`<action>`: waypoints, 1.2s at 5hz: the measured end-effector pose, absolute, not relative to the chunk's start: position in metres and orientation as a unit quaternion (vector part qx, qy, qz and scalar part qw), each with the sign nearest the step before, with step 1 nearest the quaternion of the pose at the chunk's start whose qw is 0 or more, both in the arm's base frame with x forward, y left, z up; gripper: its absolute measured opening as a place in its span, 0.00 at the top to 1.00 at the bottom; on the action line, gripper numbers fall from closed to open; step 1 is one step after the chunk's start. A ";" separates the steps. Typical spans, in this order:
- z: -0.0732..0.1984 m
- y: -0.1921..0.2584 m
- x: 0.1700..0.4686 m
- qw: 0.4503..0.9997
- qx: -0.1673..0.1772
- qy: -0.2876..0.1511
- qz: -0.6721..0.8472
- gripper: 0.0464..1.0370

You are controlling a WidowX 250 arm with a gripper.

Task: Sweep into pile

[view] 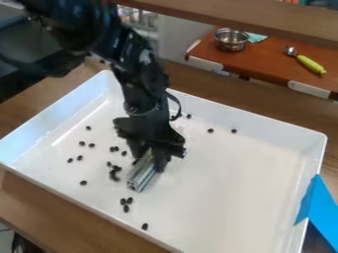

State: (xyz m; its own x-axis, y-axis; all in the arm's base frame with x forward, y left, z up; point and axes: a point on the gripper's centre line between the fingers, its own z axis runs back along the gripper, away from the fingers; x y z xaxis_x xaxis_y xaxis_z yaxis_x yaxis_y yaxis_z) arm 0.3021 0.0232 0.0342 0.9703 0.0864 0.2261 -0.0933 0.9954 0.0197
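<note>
Black beans [115,174] lay scattered inside the white tray [228,188], most of them in its left half as the camera saw it, with a loose clump near its middle, three close together nearer its front wall and a few towards its back wall. The tool [151,155] was over the tray's middle, its fingers closed about a ribbed metal bar [141,178] no wider than the bar itself; whether the bar's lower end touched the tray's floor could not be told. The bar looked narrow for sweeping, so beans could well roll round its ends and spread instead of gathering. Held a little too high, it would likely pass over them; pressed too hard, it might pivot in the grip or drag the tray along the tabletop [36,197]. The few towards the tray's back wall, apart from the rest, seemed the likeliest to be missed.
</note>
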 end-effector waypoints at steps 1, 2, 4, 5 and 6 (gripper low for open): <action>0.034 0.061 0.299 0.991 0.039 -0.117 0.055 0.65; 0.035 0.081 0.299 0.992 0.046 -0.100 0.055 0.65; 0.035 0.146 0.284 0.992 0.066 -0.041 0.097 0.65; 0.038 0.148 0.275 0.995 0.041 -0.032 0.090 0.65; 0.057 0.122 0.268 0.995 -0.010 -0.050 0.083 0.65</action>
